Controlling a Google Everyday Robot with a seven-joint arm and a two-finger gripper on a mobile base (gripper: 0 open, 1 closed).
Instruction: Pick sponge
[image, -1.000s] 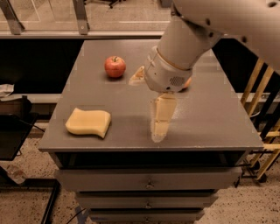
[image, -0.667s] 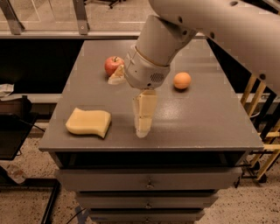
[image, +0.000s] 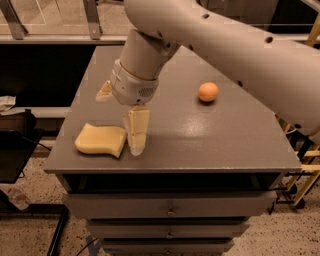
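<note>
The pale yellow sponge (image: 100, 140) lies flat near the front left corner of the grey cabinet top (image: 225, 140). My gripper (image: 136, 142) hangs from the big white arm (image: 210, 35) and points down, its tip close to the tabletop. It is right beside the sponge's right edge, close to it or touching it. It holds nothing that I can see. The apple is hidden behind the arm.
A small round orange fruit (image: 208, 92) sits on the top, to the right of the arm. The cabinet has drawers (image: 170, 207) below its front edge. A dark shelf (image: 15, 145) stands to the left and yellow framing (image: 305, 170) to the right.
The arm has swung left across the table. The gripper has gone from the middle front to just beside the sponge. The arm now covers the apple and uncovers the orange fruit.
</note>
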